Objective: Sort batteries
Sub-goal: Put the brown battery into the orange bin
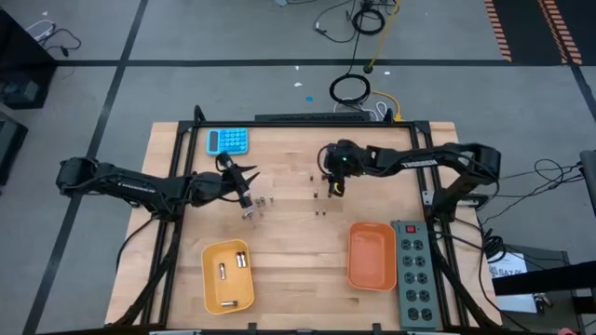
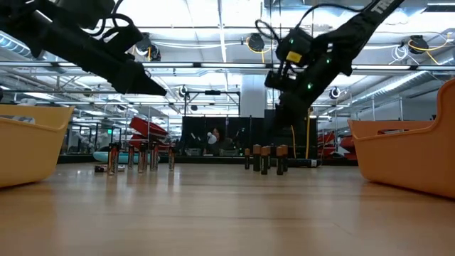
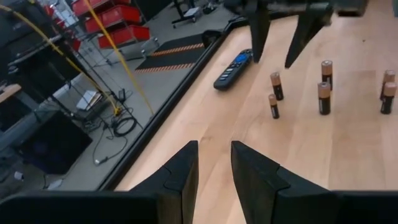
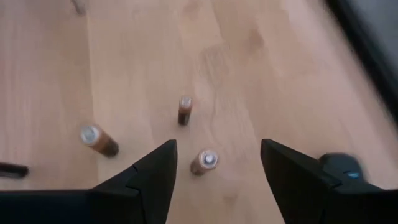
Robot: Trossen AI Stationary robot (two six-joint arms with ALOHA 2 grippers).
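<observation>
Several small batteries stand upright on the wooden table: a silvery group [image 2: 138,158] near my left gripper [image 1: 244,194], and a brown, copper-topped group [image 3: 323,93] near my right gripper [image 1: 333,189]. My left gripper [image 3: 214,149] hangs above bare wood, narrowly open, with nothing between its fingers. My right gripper [image 4: 217,149] is partly open and slants down over one upright battery [image 4: 204,162], which shows between its fingers without touching them. Two more batteries [image 4: 185,110] [image 4: 99,141] stand just beyond. A few batteries [image 1: 223,271] lie in the yellow tray [image 1: 212,288].
An orange tray [image 1: 372,270] sits at the near right, beside a grey power strip [image 1: 414,274]. A blue calculator [image 1: 228,140] lies at the far left. A black gadget with a blue end [image 3: 233,67] lies near the far edge. Bare wood lies between the two trays.
</observation>
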